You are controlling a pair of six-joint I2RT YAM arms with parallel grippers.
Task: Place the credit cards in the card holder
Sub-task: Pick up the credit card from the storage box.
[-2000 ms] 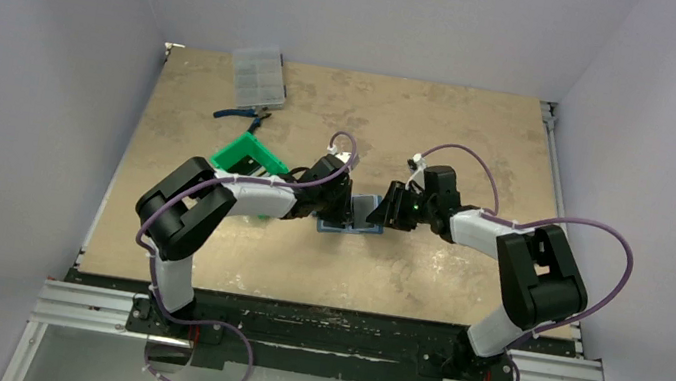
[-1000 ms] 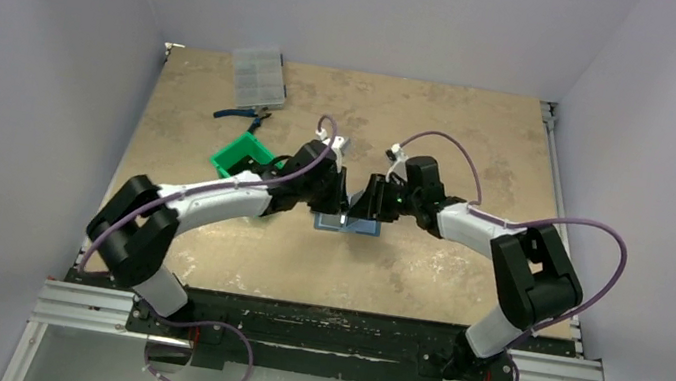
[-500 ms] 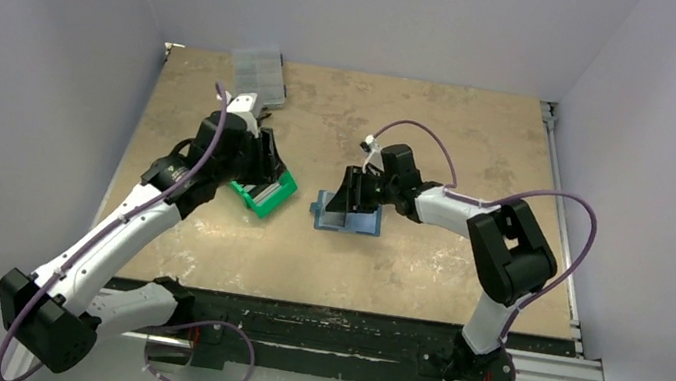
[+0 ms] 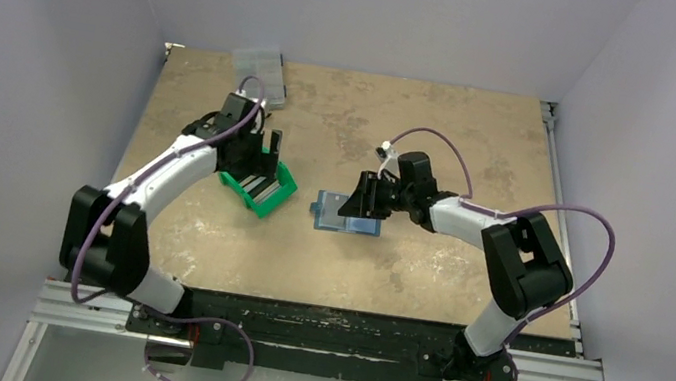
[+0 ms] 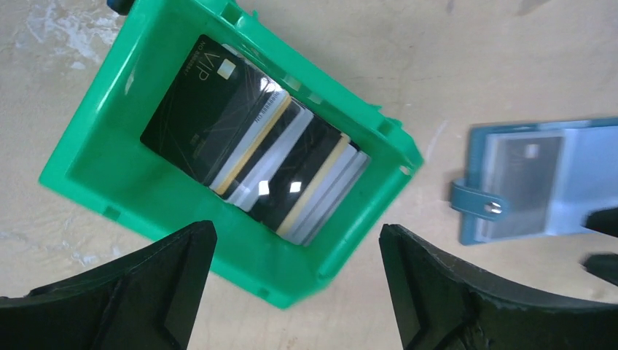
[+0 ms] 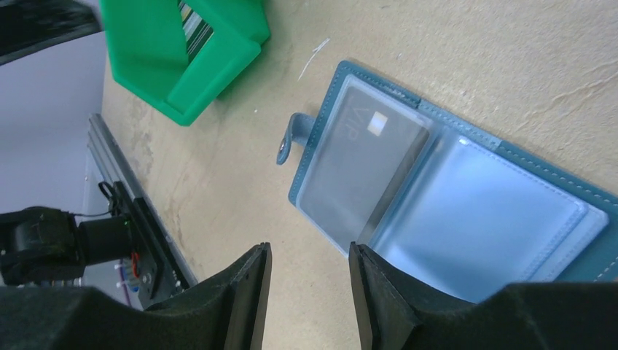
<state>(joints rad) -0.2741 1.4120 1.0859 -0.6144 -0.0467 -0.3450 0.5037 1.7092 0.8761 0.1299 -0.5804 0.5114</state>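
Wide-open left gripper (image 5: pixel 297 240) is hovering over the cards (image 5: pixel 251 164) left of centre, needing to pinch one, half-open right gripper (image 6: pixel 310 251) waiting by the wallet (image 6: pixel 474 211).

1. Tan, stained desk (image 4: pixel 445 126).
2. Green tray (image 5: pixel 80 146) sits below the left hand (image 5: pixel 295 240).
3. Open blue wallet (image 6: pixel 466 211) lies flat under the right hand (image 6: pixel 310 255).
4. Clear box (image 4: pixel 256 67) lies beyond the left hand.

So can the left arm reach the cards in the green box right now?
Probably yes. The left gripper hangs open right over the green tray, and the cards lie uncovered inside. Only the tray's walls could make it a tight fit.
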